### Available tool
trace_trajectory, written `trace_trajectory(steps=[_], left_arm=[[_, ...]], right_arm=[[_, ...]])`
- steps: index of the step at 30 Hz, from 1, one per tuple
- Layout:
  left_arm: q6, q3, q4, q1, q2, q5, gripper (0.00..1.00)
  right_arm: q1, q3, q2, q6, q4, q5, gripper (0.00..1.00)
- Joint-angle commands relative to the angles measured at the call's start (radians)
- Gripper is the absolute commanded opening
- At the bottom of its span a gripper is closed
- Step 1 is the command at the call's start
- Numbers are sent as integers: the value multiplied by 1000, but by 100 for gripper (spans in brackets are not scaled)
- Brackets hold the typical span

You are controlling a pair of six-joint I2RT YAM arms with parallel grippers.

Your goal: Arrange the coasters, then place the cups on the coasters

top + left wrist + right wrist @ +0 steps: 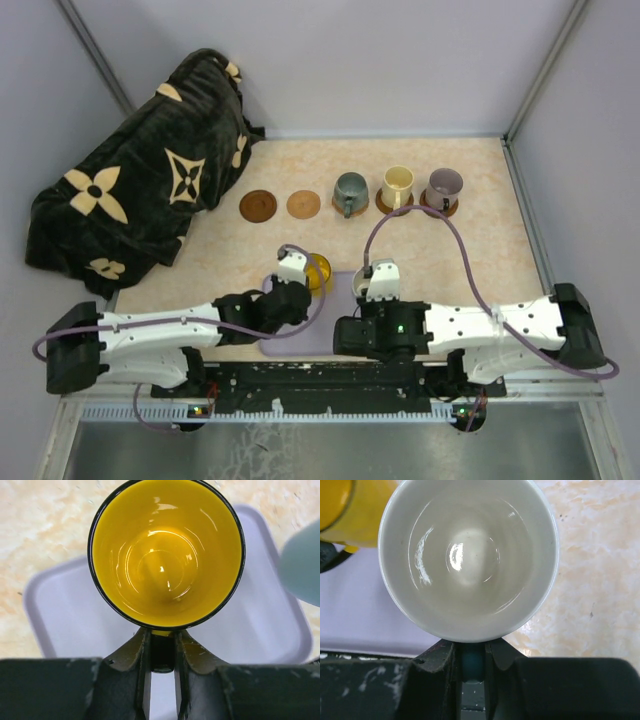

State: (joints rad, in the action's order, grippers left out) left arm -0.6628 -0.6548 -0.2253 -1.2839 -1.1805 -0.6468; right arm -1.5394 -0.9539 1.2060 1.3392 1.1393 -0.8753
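Note:
My left gripper [162, 641] is shut on the dark handle of the yellow-orange cup [165, 555], which is upright over the far part of the lavender tray [65, 620]. My right gripper [471, 647] is shut on the light-blue handle of the cream cup [470, 555], upright at the tray's right edge. In the top view both cups [318, 272] [362, 285] stand side by side just ahead of the grippers. Along the back, two bare wooden coasters [258, 205] [303, 204] lie left of the grey-green cup [351, 192], pale yellow cup [398, 185] and mauve cup [444, 187], the last two on coasters.
A dark blanket with cream flower marks [140, 190] is heaped at the back left, reaching close to the leftmost coaster. White walls close in the table at the back and the sides. The right arm's purple cable [430, 225] loops just in front of the two right-hand cups.

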Motion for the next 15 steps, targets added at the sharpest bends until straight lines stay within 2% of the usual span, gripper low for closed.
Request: trace_trajectory(steps=[1, 10, 15], left_arm=[[141, 11, 139, 135, 54, 33, 0], [236, -78, 109, 444, -17, 185, 0], [277, -199, 33, 581, -87, 221, 0]], right_arm=[[75, -35, -60, -9, -21, -143, 0], [309, -43, -109, -401, -381, -34, 0], [396, -133, -18, -566, -484, 12, 0]])
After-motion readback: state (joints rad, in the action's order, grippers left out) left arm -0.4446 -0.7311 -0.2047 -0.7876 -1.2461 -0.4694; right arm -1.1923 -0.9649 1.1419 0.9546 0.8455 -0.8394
